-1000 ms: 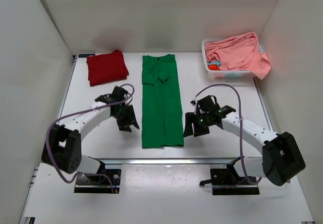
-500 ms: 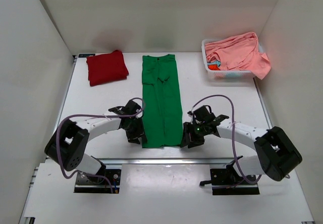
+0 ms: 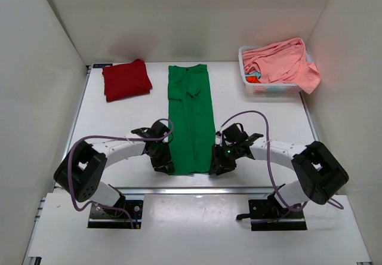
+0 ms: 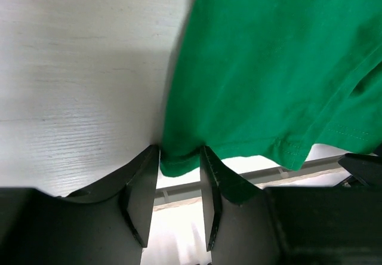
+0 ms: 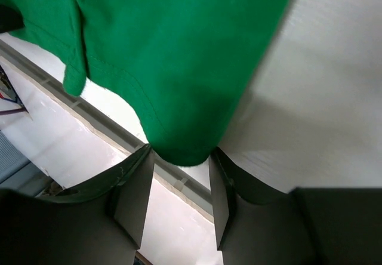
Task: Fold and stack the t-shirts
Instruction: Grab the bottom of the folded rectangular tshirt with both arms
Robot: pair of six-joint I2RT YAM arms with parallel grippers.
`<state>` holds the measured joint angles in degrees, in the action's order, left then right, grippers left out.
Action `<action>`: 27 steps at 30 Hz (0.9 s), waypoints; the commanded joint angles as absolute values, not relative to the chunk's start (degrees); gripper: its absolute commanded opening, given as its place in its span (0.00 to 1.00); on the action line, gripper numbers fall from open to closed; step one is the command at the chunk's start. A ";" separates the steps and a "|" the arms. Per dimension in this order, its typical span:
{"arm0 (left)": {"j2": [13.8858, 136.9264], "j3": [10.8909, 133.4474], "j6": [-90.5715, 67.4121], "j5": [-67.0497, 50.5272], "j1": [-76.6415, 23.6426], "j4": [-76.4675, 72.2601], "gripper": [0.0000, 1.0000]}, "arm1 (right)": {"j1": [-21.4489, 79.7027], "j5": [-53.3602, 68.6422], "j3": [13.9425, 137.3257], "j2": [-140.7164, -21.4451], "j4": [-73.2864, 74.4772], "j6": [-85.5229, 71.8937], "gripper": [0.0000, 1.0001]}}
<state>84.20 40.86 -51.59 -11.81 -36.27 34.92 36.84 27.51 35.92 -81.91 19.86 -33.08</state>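
At the near left corner of the green shirt (image 4: 268, 68), the left gripper (image 4: 180, 157) had its fingers still part open, with bunched cloth in the gap between them. The right gripper (image 5: 182, 154) matched it at the near right corner, its fingers likewise part open around a rounded wad of hem. How firm a hold, if any, either had could not be told from the wrist views. Both grippers sat low at the near end of the shirt, just beside the metal rail (image 3: 197, 189) along the table (image 3: 119, 122) edge, and the two arms curved in from either side towards it. The green shirt lay in the middle of the table as a long narrow strip running away from the arms, its sides already folded in and its near end drawn a little narrower between the grippers. At the far left lay the red shirt (image 3: 126, 79), folded into a compact square, well apart from the green one. At the far right the pink shirt (image 3: 280, 59) lay heaped in the basket (image 3: 271, 88), spilling over its right rim, not yet unfolded or laid out. By my reckoning the task stood near its middle: one shirt done, the green one needing its crosswise folds and a place on the red, and the pink one not begun.
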 commanded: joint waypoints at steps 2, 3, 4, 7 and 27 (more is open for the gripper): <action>82.88 39.99 -52.21 -10.55 -36.74 34.81 0.44 | 37.26 26.45 38.32 -83.49 18.63 -31.55 0.41; 83.23 40.08 -52.56 -10.37 -36.74 35.15 0.42 | 36.83 26.63 38.06 -83.50 18.28 -31.73 0.41; 83.15 40.25 -52.38 -10.11 -36.83 35.33 0.41 | 36.91 26.98 38.14 -83.67 17.67 -31.99 0.40; 83.41 39.91 -52.03 -10.28 -36.91 35.33 0.27 | 36.12 27.77 37.71 -84.19 17.14 -31.82 0.33; 77.70 37.69 -46.85 -16.52 -37.54 46.05 0.00 | 41.05 35.95 37.34 -75.93 38.47 -25.06 0.01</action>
